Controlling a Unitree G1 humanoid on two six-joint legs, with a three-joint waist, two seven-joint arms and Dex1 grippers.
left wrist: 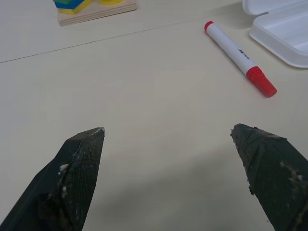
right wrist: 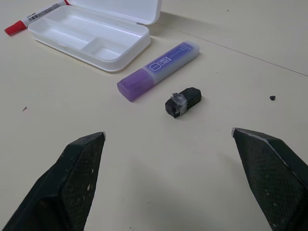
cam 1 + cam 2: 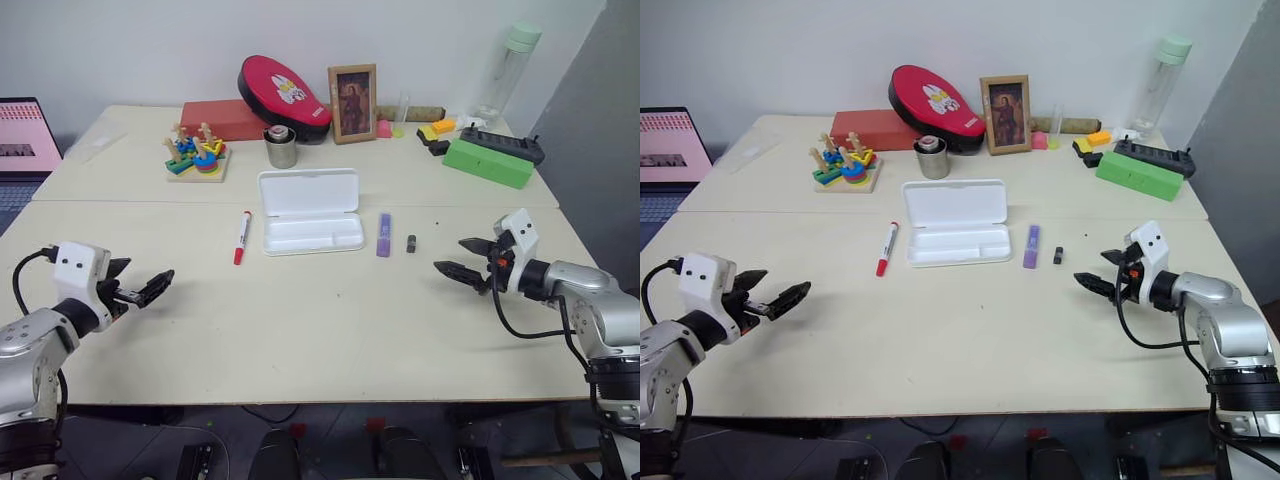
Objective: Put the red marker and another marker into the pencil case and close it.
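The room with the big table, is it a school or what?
Probably an office or lab desk: a pale wide table holds an open white plastic pencil case, a laptop and a framed picture.

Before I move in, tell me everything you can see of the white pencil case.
The pencil case is a flat white rectangular box with rounded corners, plastic by its look. It lies open on the table, its hinged lid folded back flat toward the far side. The tray has a long compartment and a smaller one, parted by a low divider, and both are empty. The red marker lies apart on its left, the purple marker apart on its right. Nothing touches it but the table.
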